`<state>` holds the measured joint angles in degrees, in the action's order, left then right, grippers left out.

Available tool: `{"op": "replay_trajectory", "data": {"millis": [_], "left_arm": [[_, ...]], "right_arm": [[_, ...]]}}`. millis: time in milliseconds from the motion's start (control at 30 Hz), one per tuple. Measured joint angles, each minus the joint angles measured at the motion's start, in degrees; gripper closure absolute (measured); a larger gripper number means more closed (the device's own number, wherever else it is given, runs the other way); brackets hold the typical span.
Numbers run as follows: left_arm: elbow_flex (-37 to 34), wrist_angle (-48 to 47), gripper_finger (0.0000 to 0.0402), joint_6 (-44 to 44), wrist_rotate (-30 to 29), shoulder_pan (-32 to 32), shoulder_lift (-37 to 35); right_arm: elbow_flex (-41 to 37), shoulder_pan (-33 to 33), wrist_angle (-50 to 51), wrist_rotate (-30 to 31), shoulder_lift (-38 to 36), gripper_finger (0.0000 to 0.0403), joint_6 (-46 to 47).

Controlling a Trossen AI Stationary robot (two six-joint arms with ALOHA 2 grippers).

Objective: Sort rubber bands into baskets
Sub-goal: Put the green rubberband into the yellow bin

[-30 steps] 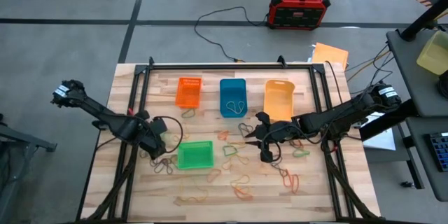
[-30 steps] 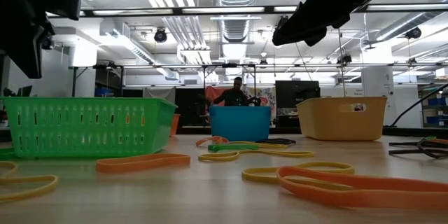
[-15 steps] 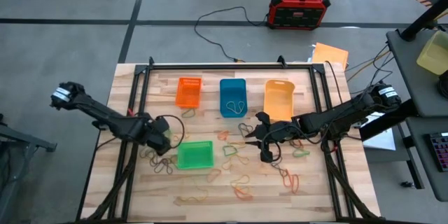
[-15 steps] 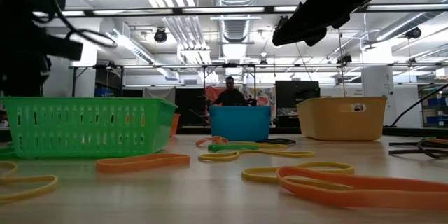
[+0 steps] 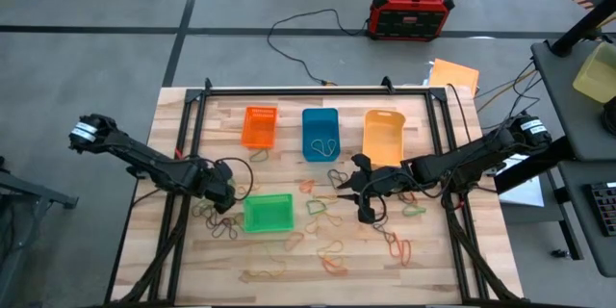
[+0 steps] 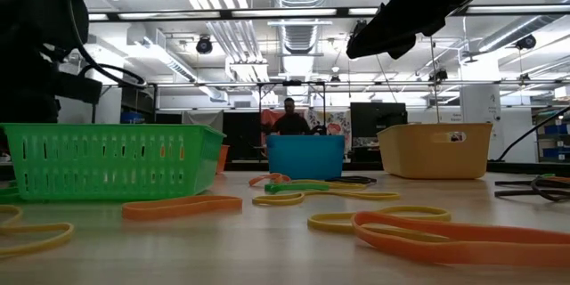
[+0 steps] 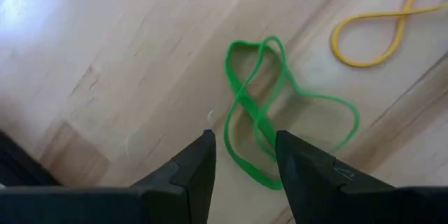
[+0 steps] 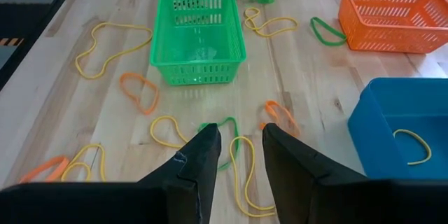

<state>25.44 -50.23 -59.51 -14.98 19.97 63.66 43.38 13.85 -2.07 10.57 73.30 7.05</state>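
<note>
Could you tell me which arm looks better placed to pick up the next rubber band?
Probably the left. Its left gripper is open, low over the table, with a twisted green rubber band just ahead of its fingertips. The right gripper is open too, but sits higher above the bands.

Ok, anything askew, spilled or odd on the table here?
Nothing stands out. The four baskets sit upright, and the rubber bands lie loose on the table, as sorting expects. One yellow band is already in the blue basket.

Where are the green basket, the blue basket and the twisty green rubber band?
green basket (image 8: pixel 198 38): right wrist view, its floor.
blue basket (image 5: pixel 320 118): high view, its rim.
green rubber band (image 7: pixel 253 108): left wrist view, its crossing.
</note>
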Motion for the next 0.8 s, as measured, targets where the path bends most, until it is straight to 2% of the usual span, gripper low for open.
{"op": "replay_trajectory", "data": {"millis": [267, 367, 500, 800], "left_arm": [[-0.63, 0.17, 0.0291, 0.29, 0.04, 0.0, 0.0], [-0.93, 0.19, 0.0326, 0.94, 0.17, 0.02, 0.0], [-0.12, 0.05, 0.039, 1.94, 0.67, 0.09, 0.0], [6.75, -3.59, 0.0401, 8.64, 0.66, 0.17, -0.07]], "right_arm": [[0.0, 0.0, 0.02, 0.0, 0.0, 0.0298, 0.56], [0.0, 0.0, 0.02, 0.0, 0.0, 0.0301, 0.54], [0.0, 0.0, 0.02, 0.0, 0.0, 0.0302, 0.54], [0.0, 0.0, 0.04, 0.0, 0.0, 0.0297, 1.02]]}}
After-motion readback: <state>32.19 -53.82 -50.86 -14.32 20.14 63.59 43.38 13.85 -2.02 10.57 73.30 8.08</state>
